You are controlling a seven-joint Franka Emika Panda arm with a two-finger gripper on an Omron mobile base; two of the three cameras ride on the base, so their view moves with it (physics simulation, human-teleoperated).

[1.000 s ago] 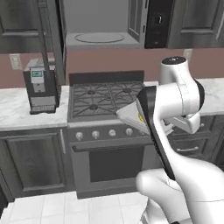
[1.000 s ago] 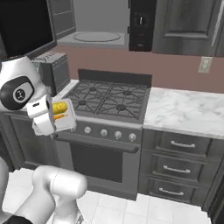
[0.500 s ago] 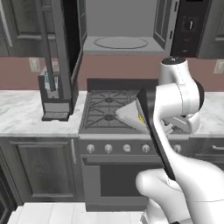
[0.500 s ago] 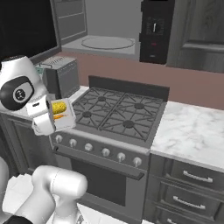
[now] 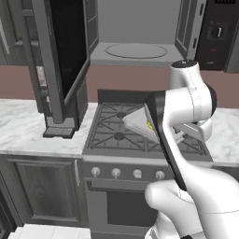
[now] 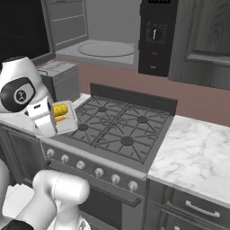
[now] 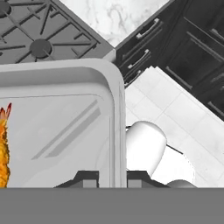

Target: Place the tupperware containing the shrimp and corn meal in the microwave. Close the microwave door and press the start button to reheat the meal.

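Observation:
My gripper point(image 7: 111, 179) is shut on the raised rim of the tupperware point(image 7: 65, 127), one finger on each side of the rim. The pale tray hangs above the front of the stove point(image 5: 114, 133), tilted, beside my forearm. Yellow corn point(image 6: 60, 109) and an orange shrimp point(image 7: 3, 148) lie in the tupperware point(image 6: 66, 117). The microwave point(image 5: 135, 28) stands open above the stove, its round turntable point(image 5: 135, 50) bare. The microwave door point(image 5: 63, 51) swings out to the left. Its control panel with a dial point(image 6: 155, 38) sits on the right side.
A grey coffee machine stands on the counter left of the stove point(image 6: 121, 130). Its base point(image 5: 59, 128) shows under the open door. Marble counter point(image 6: 197, 152) lies right of the stove, with dark drawers point(image 7: 144, 43) below it.
The whole picture has shifted: the base has driven towards the stove and microwave, which now look larger and more centred. The tupperware stays gripped in the same pose.

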